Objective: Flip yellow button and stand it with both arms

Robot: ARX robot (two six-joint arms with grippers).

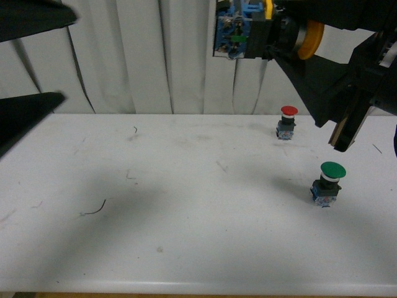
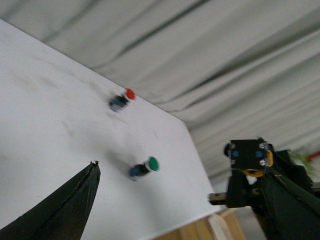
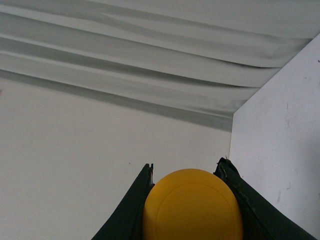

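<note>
The yellow button point(image 1: 267, 31) is held high above the white table point(image 1: 186, 205), lying sideways: the orange-yellow cap point(image 1: 310, 38) points right and the blue-black contact block point(image 1: 232, 34) points left. My right gripper point(image 1: 276, 34) is shut on it at the neck, coming in from the right. In the right wrist view the cap point(image 3: 192, 210) fills the space between the two black fingers point(image 3: 132, 205). My left gripper point(image 1: 62, 56) is open and empty at the far left, well apart from the button. The left wrist view shows the button point(image 2: 250, 155) beyond its spread fingers point(image 2: 75, 200).
A red-capped button point(image 1: 288, 115) stands at the back right of the table and a green-capped button point(image 1: 329, 180) stands nearer, on the right. Both show in the left wrist view, red point(image 2: 125, 97) and green point(image 2: 147, 166). A grey curtain point(image 1: 155, 56) hangs behind.
</note>
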